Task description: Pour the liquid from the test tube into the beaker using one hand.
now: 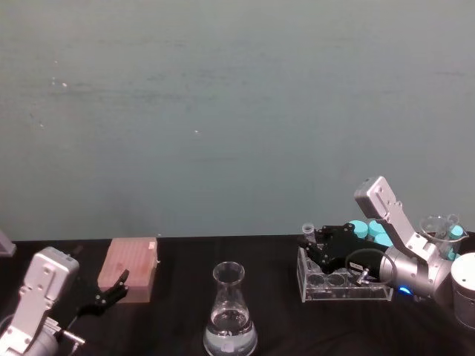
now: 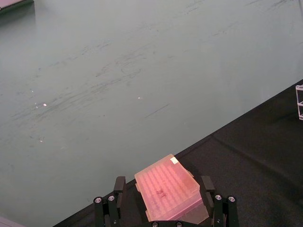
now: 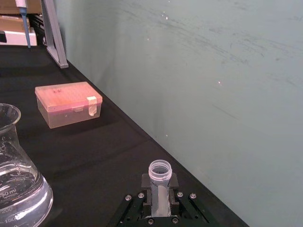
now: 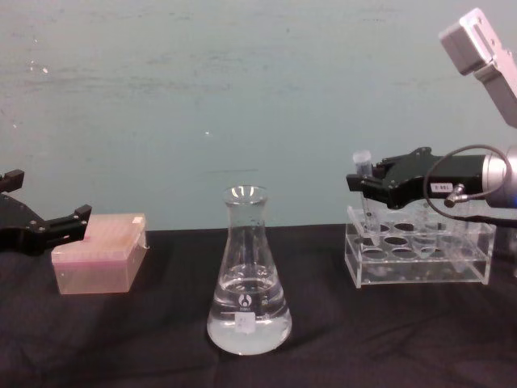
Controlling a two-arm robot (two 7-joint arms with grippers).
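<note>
While the right gripper [image 4: 363,187] pinches one slim clear plastic test tube [image 4: 363,167] upright between its fingers over the acrylic rack [image 4: 420,257], one conical glass beaker [image 4: 248,275] holding clear liquid [image 4: 246,323] stands well apart. The left gripper [image 4: 56,220] hangs spread beside one pink box [image 4: 101,255].

beaker [image 3: 19,189] print reading "50 ml", rest illegible

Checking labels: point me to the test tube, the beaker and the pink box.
test tube [image 3: 160,171], right wrist view, its open rimmed mouth.
beaker [image 4: 249,303], chest view, its wide lower body.
pink box [image 1: 132,265], head view, middle of its lid.
</note>
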